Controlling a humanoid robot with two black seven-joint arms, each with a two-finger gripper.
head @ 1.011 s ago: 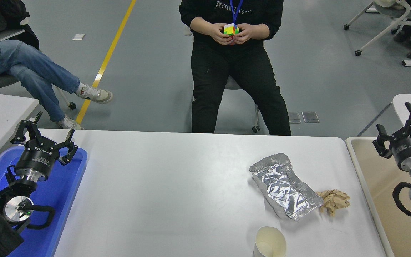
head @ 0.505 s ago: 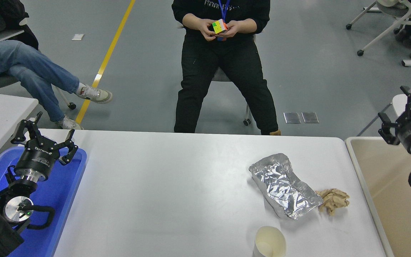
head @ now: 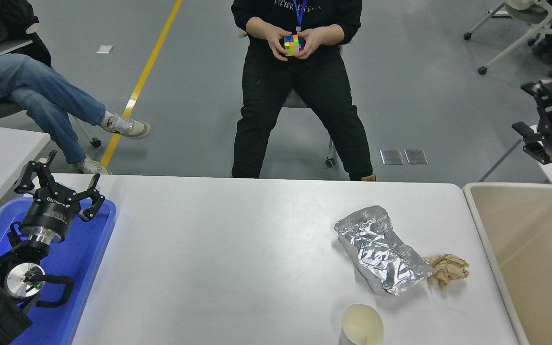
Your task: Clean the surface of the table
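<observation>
Head view shows your right hand (head: 542,112) high by the bin (head: 534,249), open, empty, because foil (head: 381,249) waits on the surface (head: 218,258).

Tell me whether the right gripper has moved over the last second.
Yes. The right gripper has risen and moved forward: it was over the beige bin, now it is above the bin's far rim, near the picture's right edge.

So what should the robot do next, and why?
Probably swing the right gripper left and down toward the foil. That gripper hangs high beyond the table, holding nothing, while foil, a paper wad and a cup lie close to the bin. The left gripper sits parked over the blue tray.
</observation>
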